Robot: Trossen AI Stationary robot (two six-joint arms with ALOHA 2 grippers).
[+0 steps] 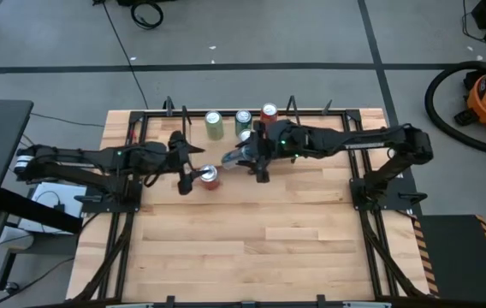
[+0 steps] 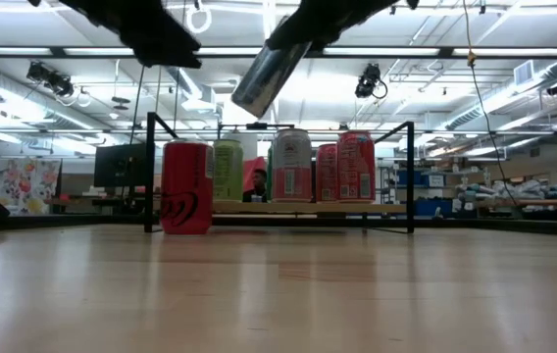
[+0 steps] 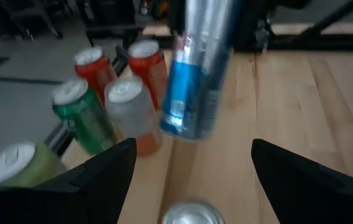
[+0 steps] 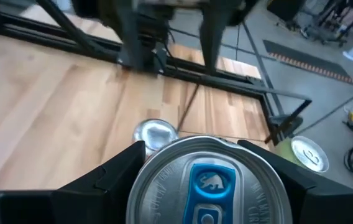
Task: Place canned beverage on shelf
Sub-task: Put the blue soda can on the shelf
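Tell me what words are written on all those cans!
Only one can be read.
Red can on the table: "Coca" in dark script letters.
Cans on the shelf: print too small and blurred.
Blue and silver can in the right end effector: label blurred; its tab shows a tiny picture, no words.

left arm (image 1: 97,159): dark, matte black links, slim tube forearm, pale grey-white section at base end
right arm (image 1: 354,139): same black build, chunky elbow joint, small green light on wrist housing
left gripper (image 3: 192,165): two broad flat black fingers, tapered edges
right gripper (image 4: 192,155): two black wedge-shaped fingers
cables: black lines along links
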